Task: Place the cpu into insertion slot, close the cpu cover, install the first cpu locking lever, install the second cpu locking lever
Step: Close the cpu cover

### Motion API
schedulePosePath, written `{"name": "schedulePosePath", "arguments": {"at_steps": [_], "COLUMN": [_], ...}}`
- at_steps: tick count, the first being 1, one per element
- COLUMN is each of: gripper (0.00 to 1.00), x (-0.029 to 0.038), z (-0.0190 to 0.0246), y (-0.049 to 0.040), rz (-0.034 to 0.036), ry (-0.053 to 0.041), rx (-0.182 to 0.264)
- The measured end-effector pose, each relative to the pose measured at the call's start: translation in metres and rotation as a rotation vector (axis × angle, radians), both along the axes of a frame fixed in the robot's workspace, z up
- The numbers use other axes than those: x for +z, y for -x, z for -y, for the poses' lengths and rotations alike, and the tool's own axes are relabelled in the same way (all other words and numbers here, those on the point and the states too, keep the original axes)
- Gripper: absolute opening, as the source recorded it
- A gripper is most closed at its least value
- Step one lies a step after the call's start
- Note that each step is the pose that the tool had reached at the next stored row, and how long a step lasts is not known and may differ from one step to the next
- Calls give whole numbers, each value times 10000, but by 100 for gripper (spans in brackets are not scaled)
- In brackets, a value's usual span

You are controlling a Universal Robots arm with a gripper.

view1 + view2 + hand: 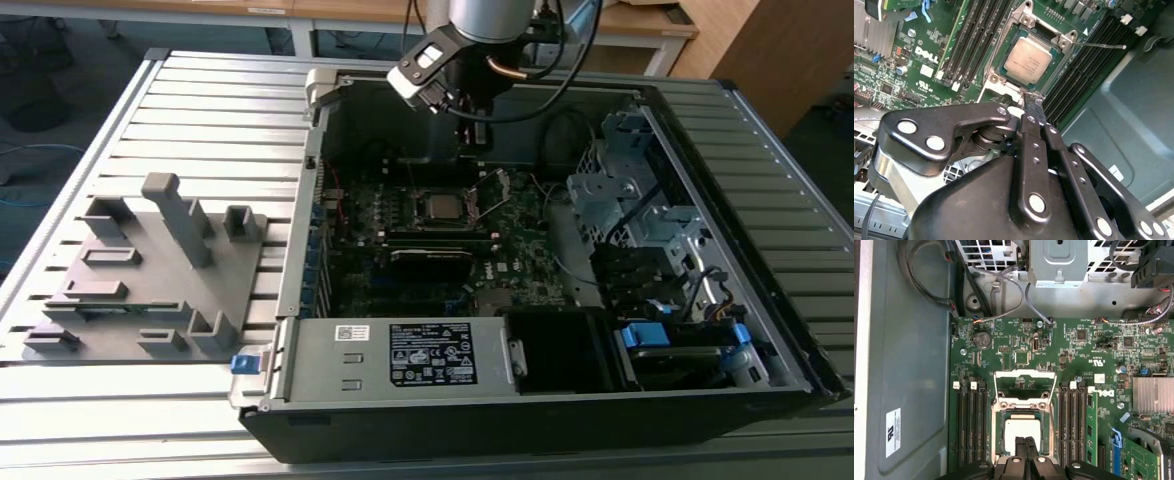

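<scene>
We found the cpu (1027,58) seated flat in the insertion slot (997,432), silver top up, near the middle of the motherboard (1079,347). The board sat inside the open computer case (534,420), which lay on the slatted bench (200,110). The cpu cover (1026,373) was swung open, its frame clear of the slot on the side away from the tool. A thin locking lever (1099,46) stuck out free beside the memory slots (1089,70). The tool (1029,100) hung over the slot's near edge, its two fingers (1032,145) pressed together and pinching nothing. In the first wrist view its tips overlapped the cpu's edge, though we could not tell whether they touched it. A grey fixture (147,270) stood on the bench beside the case, toward the exterior view's left.
</scene>
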State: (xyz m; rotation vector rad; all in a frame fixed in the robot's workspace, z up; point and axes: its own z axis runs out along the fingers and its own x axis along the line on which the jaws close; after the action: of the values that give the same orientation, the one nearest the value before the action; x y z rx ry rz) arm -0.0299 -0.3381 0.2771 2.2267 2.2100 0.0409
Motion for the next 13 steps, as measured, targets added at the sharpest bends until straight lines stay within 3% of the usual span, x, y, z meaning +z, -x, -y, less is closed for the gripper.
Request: {"name": "schedulePosePath", "arguments": {"at_steps": [8,13], "gripper": [10,10], "x": [0,-1], "z": [0,-2], "y": [-4,-76], "rz": [0,-1], "ry": [0,0], "rx": [0,-1]}}
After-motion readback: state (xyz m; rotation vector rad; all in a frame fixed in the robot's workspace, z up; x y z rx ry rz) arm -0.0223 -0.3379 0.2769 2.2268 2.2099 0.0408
